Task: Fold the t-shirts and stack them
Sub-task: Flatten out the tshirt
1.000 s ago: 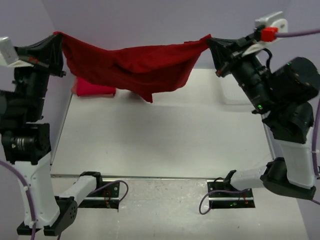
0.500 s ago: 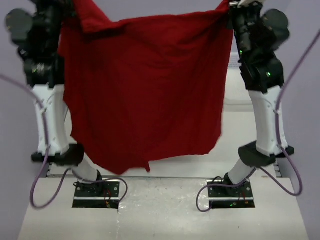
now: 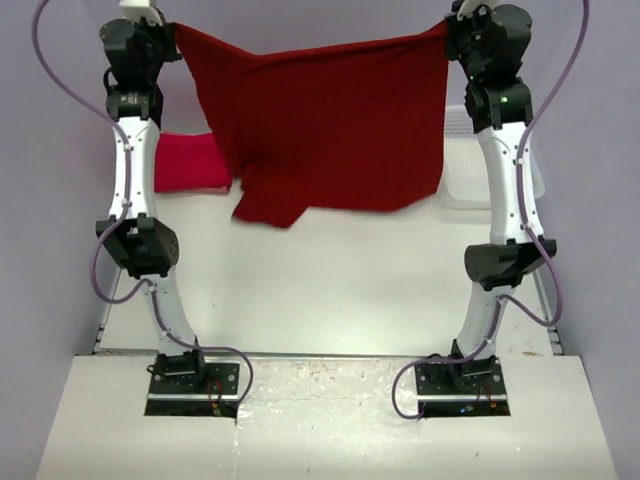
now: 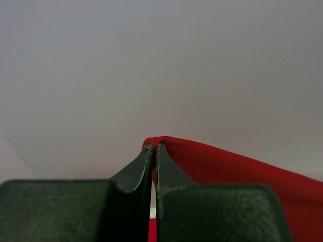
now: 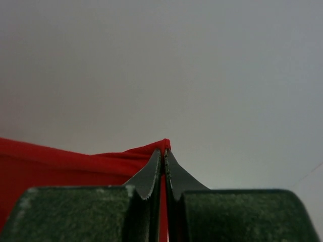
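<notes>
A dark red t-shirt [image 3: 330,125] hangs spread between my two grippers, high above the far half of the table, its lower edge near the tabletop. My left gripper [image 3: 172,30] is shut on its left top corner; the cloth [image 4: 227,164] shows pinched at the fingertips in the left wrist view. My right gripper [image 3: 447,28] is shut on the right top corner; the cloth [image 5: 75,161] shows in the right wrist view. A brighter red folded t-shirt [image 3: 188,162] lies on the table at the far left, partly hidden behind the hanging one.
A white container [image 3: 465,190] stands at the far right, behind my right arm. The white table [image 3: 330,290] spreads in front of the hanging shirt. A pale wall stands behind.
Both arms have moved away from the camera toward the far side, carrying the spread shirt with them. The shirt now hangs over the far half of the table, no longer filling the view.
</notes>
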`<action>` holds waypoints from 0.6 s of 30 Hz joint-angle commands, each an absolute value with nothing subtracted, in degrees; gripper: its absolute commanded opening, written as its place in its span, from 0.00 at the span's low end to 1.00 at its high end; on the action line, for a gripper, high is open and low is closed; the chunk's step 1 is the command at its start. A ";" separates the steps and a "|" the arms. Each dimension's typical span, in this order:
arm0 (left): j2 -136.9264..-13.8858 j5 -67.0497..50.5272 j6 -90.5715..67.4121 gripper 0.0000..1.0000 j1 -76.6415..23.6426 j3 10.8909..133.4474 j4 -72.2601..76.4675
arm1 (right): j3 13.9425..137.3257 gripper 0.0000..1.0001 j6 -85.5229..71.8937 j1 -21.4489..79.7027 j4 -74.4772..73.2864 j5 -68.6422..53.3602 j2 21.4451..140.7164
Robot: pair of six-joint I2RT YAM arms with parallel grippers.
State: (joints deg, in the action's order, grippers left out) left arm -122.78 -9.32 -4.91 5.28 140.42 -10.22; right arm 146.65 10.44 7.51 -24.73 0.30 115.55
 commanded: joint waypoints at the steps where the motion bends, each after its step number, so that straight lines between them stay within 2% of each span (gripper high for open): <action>1: -108.58 -11.16 -4.48 0.00 6.77 138.45 -1.05 | 146.08 0.00 10.28 7.82 -19.67 -1.50 105.84; 5: -95.39 -8.36 -3.35 0.00 4.84 122.66 2.11 | 133.12 0.00 14.67 14.30 -20.83 5.07 95.74; 8: -84.75 -6.15 -1.76 0.00 1.50 118.74 0.10 | 127.99 0.00 15.64 18.27 -24.60 7.64 86.01; 10: -78.95 -6.93 -3.34 0.00 1.06 119.27 -7.80 | 127.36 0.00 18.00 23.80 -29.23 11.76 81.50; 13: -65.43 -7.82 -5.09 0.00 0.62 109.98 -6.60 | 120.87 0.00 21.08 33.99 -29.08 18.36 68.15; 15: -57.53 -8.00 -6.50 0.00 0.62 106.79 -7.03 | 121.81 0.00 21.79 42.77 -32.23 22.82 60.34; 18: -52.14 -7.39 -7.12 0.00 -2.19 107.13 -8.60 | 124.81 0.00 20.66 47.63 -33.15 22.07 54.17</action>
